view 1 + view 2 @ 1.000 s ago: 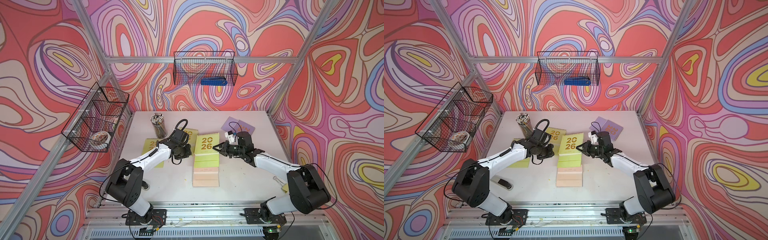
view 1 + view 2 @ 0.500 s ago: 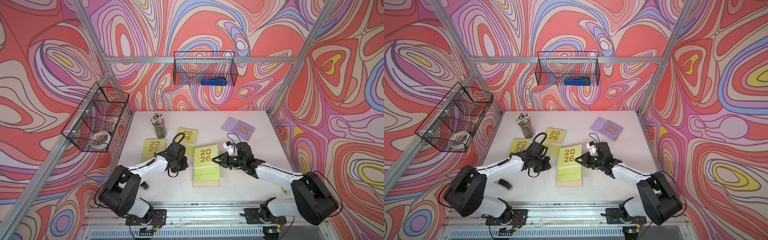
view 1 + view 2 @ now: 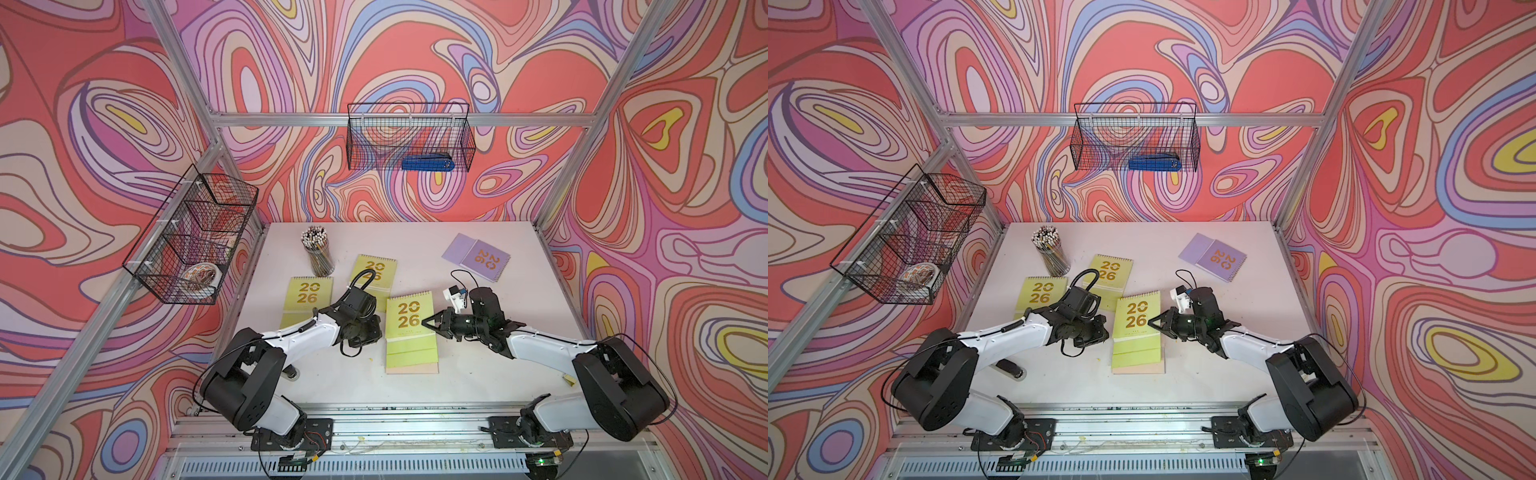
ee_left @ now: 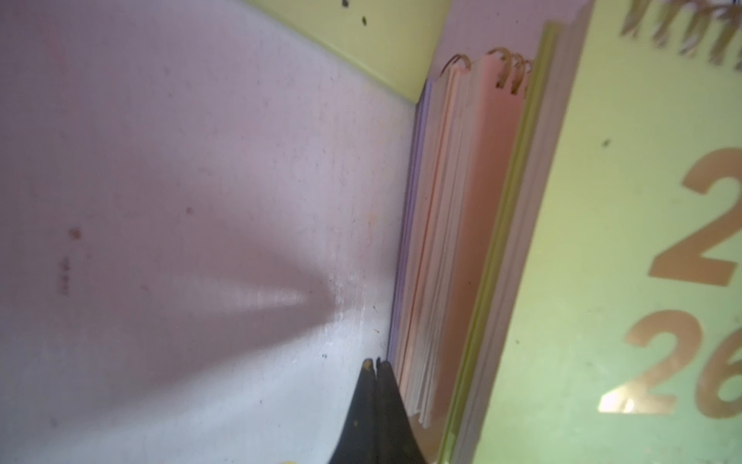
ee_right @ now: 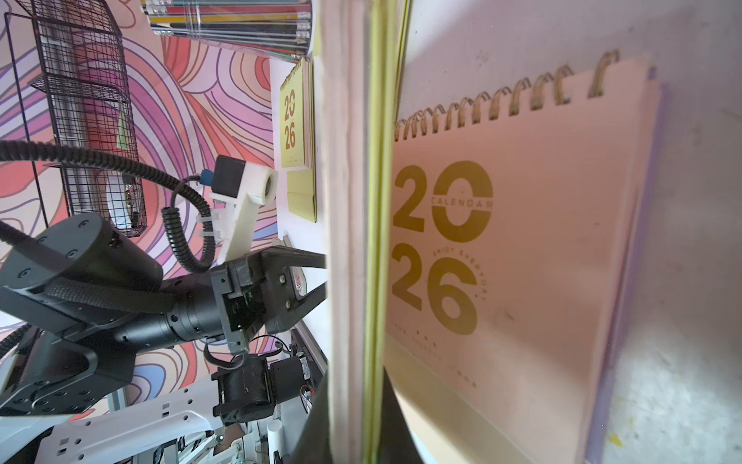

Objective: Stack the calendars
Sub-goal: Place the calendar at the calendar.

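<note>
Calendars sit stacked mid-surface: a green one on top, peach under it, and a lavender edge at the bottom. The right claw, reaching in from 3 o'clock, is clamped on the green one's edge, lifting that side off the peach cover. The left claw is closed on nothing, its tips down by the surface just beside the stack at 9 o'clock. Two spare green calendars lie toward 10 and 11 o'clock, and a lavender calendar lies at 1 o'clock.
</note>
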{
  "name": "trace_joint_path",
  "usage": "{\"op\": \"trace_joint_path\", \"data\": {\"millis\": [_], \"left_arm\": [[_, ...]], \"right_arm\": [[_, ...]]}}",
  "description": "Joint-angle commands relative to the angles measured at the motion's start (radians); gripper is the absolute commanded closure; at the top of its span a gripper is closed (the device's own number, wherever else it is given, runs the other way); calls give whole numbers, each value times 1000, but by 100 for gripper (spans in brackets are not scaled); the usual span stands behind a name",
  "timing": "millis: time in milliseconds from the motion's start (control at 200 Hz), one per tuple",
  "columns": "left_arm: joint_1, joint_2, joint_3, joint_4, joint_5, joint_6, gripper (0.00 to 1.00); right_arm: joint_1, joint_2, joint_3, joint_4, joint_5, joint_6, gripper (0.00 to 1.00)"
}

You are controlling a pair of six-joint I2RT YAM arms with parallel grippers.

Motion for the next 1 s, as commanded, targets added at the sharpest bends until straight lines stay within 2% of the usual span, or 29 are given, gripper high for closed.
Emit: {"op": "trace_joint_path", "data": {"millis": [0, 135, 320, 616, 997], "left_arm": [[-9, 17, 0, 16, 2, -21, 100], [-12, 22, 0, 16, 1, -21, 100], [-15, 24, -1, 14, 2, -22, 100], [-19, 27, 1, 13, 2, -24, 100], [-22, 26, 1, 4, -2, -25, 100]], "right_arm": [[6, 20, -6, 55, -17, -14, 100], [6, 26, -8, 48, 3, -17, 100], [6, 37, 5, 0, 20, -42, 88], [6, 53, 24, -50, 48, -68, 76], [5, 64, 57, -121, 85, -100, 68]]}}
